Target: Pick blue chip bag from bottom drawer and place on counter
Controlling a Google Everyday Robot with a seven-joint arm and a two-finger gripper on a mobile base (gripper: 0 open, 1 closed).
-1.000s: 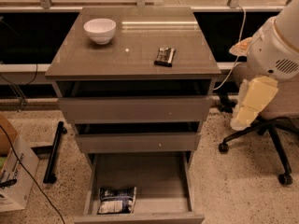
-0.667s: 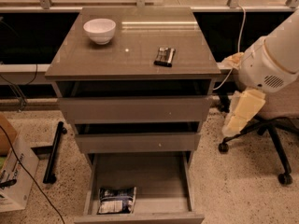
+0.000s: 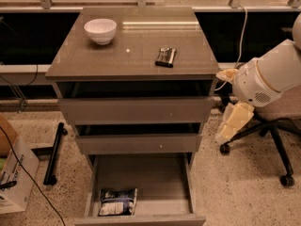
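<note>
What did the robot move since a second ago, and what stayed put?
The gripper swung down and left, nearer the cabinet. It has taken hold of nothing. The blue chip bag stayed in the open bottom drawer. The white bowl and small dark object stayed on the counter.

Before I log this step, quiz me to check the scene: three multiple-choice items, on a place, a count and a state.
1. Where in the bottom drawer does the blue chip bag lie? A front left; B back right; C centre.
2. How many things sit on the counter? A one; B two; C four.
3. The bottom drawer is: A shut; B pulled open; C taken out.
1 A: the bag lies at its front left corner, the gripper hanging right of the cabinet, apart from it.
2 B: the white bowl and a small dark object.
3 B: its tray juts forward, the bag in view.
</note>
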